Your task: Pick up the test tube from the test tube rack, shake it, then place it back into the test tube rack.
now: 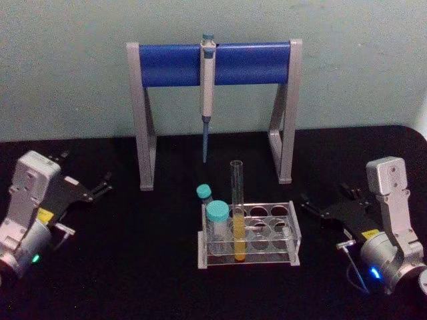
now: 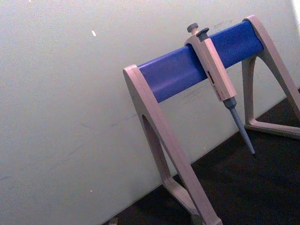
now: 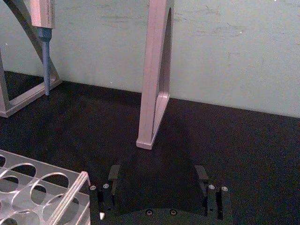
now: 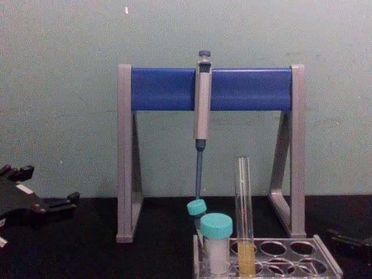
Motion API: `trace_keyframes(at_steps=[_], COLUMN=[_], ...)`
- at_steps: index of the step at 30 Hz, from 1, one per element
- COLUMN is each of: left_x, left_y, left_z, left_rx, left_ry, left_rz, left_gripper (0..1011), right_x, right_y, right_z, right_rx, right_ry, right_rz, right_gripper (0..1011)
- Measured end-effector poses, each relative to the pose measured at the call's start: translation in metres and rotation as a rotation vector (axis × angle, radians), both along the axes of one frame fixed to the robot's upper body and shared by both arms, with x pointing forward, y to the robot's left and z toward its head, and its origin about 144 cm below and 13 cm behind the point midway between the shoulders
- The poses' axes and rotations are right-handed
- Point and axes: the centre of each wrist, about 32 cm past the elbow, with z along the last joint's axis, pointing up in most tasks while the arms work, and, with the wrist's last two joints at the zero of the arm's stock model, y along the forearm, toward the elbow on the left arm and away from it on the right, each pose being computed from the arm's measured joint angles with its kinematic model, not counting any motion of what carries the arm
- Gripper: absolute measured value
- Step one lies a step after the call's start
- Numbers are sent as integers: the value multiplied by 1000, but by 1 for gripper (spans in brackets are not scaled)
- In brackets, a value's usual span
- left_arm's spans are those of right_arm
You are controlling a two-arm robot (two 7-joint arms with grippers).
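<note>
The test tube (image 1: 237, 193) stands upright in a front hole of the clear test tube rack (image 1: 294, 233) at the table's middle, with yellow-orange liquid in its lower part. In the chest view the test tube (image 4: 243, 197) rises well above the test tube rack (image 4: 325, 263). My left gripper (image 1: 101, 186) rests open at the left of the table, far from the rack. My right gripper (image 1: 312, 204) rests open just right of the rack, with nothing between its fingers. In the right wrist view the right gripper (image 3: 157, 174) faces the stand's leg, with the rack's corner (image 3: 42, 187) beside it.
Two teal-capped vials (image 1: 217, 215) stand in the rack left of the tube. Behind the rack stands a tall grey-and-blue pipette stand (image 1: 167, 65) with a grey pipette (image 1: 207, 87) hanging from it. The table top is black, with a pale wall behind.
</note>
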Motion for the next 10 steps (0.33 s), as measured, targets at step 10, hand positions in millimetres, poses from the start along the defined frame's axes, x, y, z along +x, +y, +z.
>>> trace_keyframes(at_steps=[10], left_x=[0], left_y=[0], left_z=[0], left_rx=[0], left_ry=[0], left_rz=[0], left_gripper=[1001], right_x=[0], right_y=[0], right_z=[0], right_rx=[0], right_ry=[0], right_rz=[0], right_gripper=[1000])
